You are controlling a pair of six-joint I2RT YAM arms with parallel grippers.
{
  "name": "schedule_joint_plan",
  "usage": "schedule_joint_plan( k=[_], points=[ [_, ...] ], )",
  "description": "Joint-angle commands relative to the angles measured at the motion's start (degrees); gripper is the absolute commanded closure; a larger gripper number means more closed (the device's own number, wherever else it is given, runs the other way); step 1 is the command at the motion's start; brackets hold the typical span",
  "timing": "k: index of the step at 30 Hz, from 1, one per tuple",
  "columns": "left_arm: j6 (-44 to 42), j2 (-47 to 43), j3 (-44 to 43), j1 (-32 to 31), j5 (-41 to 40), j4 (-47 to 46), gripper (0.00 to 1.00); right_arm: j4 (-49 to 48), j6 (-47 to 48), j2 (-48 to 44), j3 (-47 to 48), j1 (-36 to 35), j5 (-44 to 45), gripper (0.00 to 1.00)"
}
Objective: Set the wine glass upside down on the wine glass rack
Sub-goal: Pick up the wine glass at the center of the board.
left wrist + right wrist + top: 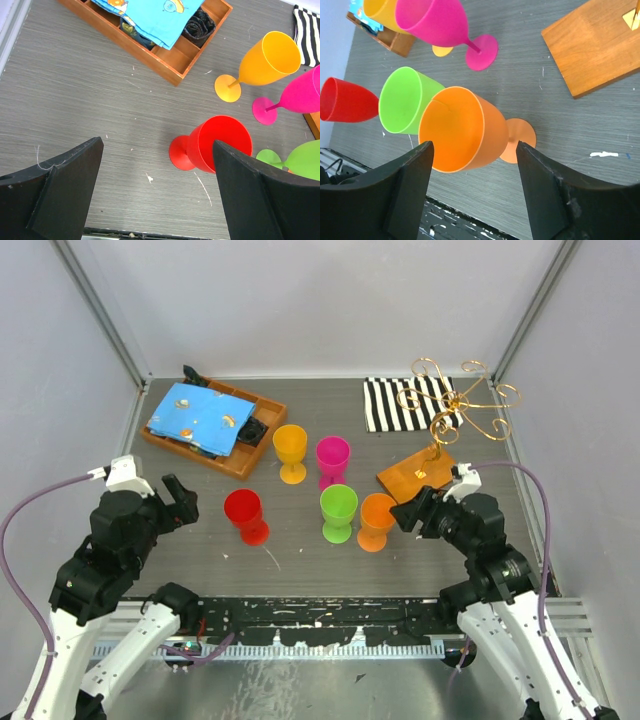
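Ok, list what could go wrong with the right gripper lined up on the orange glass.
The green glass stands close beside the orange glass; a finger of the open right gripper could knock it over while closing.
Its bowl is smooth and tapered, so it may slip.
The wine glass rack has thin curled wire arms that the glass could snag.

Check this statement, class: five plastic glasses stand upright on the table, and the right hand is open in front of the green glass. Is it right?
One detail is wrong. The open right hand faces the orange glass, not the green glass, which stands just beside it. The right wrist view shows the orange bowl between the fingers. The rest holds.
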State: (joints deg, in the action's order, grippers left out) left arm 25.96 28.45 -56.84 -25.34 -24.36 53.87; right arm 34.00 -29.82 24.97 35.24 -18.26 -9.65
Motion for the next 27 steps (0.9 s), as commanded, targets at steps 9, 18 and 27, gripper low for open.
schedule_joint_plan(
  k=[9, 18, 27],
  points=[
    [-0.5, -0.2, 0.9, -0.2, 0.1, -1.6, 0.02, -0.5, 1.0, 8.1, 2.8, -0.2, -0.1, 0.43],
    [-0.4, 0.0, 0.9, -0.3, 0.2, -1.7, 0.02, -2.1, 1.6, 11.3, 3.6, -0.2, 0.4, 0.48],
    [-0.5, 0.5, 1.0, -0.2, 0.4, -1.9, 0.02, -0.3, 3.8, 16.1, 5.9, -0.6, 1.4, 0.50]
  ],
)
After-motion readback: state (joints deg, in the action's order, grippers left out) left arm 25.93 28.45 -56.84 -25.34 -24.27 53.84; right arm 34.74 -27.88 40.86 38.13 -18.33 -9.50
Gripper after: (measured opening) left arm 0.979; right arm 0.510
